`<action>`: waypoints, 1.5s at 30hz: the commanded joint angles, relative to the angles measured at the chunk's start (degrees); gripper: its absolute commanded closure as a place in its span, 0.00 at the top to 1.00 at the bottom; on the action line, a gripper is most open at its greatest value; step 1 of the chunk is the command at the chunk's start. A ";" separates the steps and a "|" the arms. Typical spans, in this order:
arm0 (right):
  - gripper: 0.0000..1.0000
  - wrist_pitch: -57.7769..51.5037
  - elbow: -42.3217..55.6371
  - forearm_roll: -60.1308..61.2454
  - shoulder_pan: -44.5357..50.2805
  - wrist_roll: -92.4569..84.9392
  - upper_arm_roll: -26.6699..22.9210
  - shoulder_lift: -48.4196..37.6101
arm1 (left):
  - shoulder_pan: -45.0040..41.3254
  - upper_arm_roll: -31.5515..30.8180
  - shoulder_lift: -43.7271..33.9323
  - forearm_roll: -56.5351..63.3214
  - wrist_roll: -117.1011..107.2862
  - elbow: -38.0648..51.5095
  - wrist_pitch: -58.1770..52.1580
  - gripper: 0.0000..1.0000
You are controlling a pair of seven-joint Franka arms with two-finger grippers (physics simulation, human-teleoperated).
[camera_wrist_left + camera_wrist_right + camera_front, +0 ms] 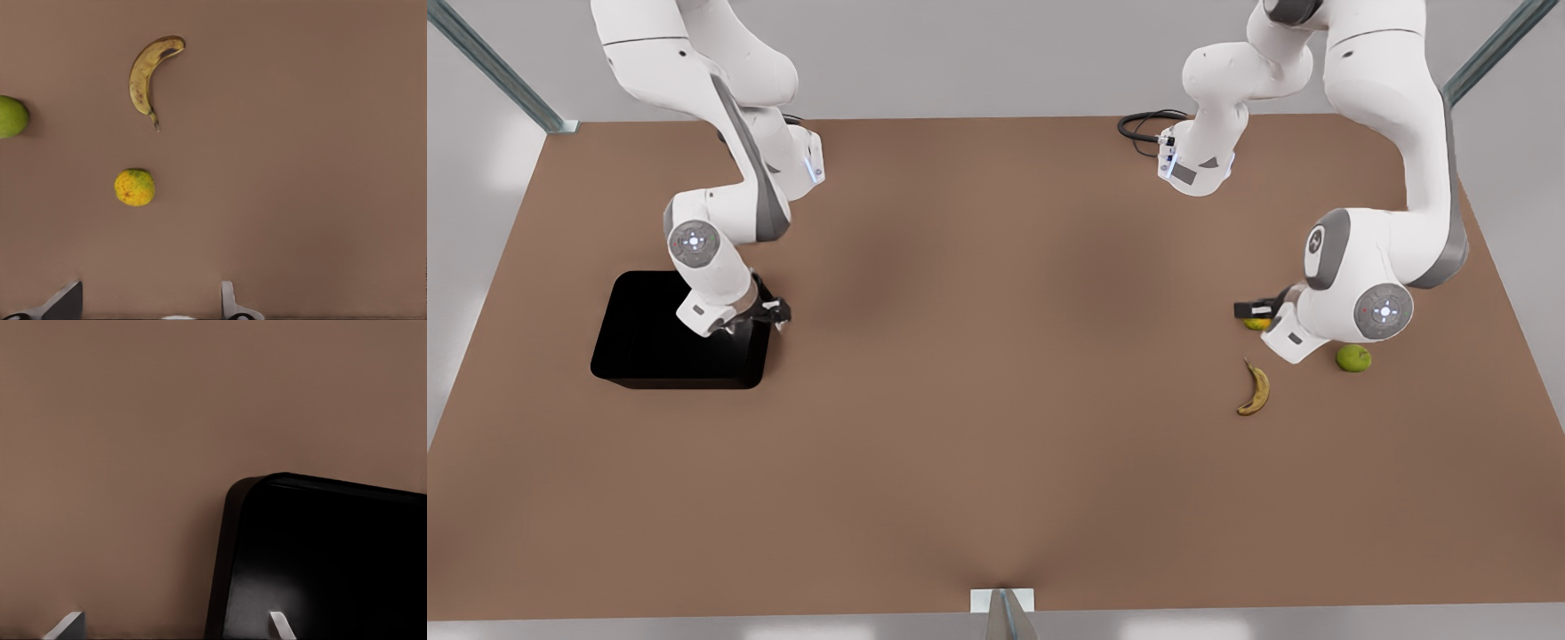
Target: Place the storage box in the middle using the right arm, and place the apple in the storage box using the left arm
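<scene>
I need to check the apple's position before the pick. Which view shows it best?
The front view: the apple shows whole on the table, beside the left arm. The left wrist view cuts it off at the edge.

Green apple [1353, 357], black storage box [649, 342]

No word, brand, label or number can be read on anything here (no sign is legible either).

My black box [667, 342] sits flat and open-topped on the brown table at the front view's left, glossy, rounded corners, low walls. My apple [1353, 357], small, round and plain green, rests on the table at the far right, well apart.
</scene>
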 commanded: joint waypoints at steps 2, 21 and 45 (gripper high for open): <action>1.00 0.42 -1.63 0.00 -1.02 -0.04 0.05 0.78 | 0.03 0.01 -0.70 -1.34 -0.84 -3.95 6.23 1.00; 0.95 7.19 -0.31 -0.17 -1.28 0.31 -1.80 14.32 | 12.42 0.19 -1.49 -0.63 9.35 -22.76 30.40 0.99; 0.21 6.57 1.88 0.00 -0.05 -0.22 -1.01 8.08 | 16.20 0.10 -2.46 -0.37 9.17 -35.51 45.70 1.00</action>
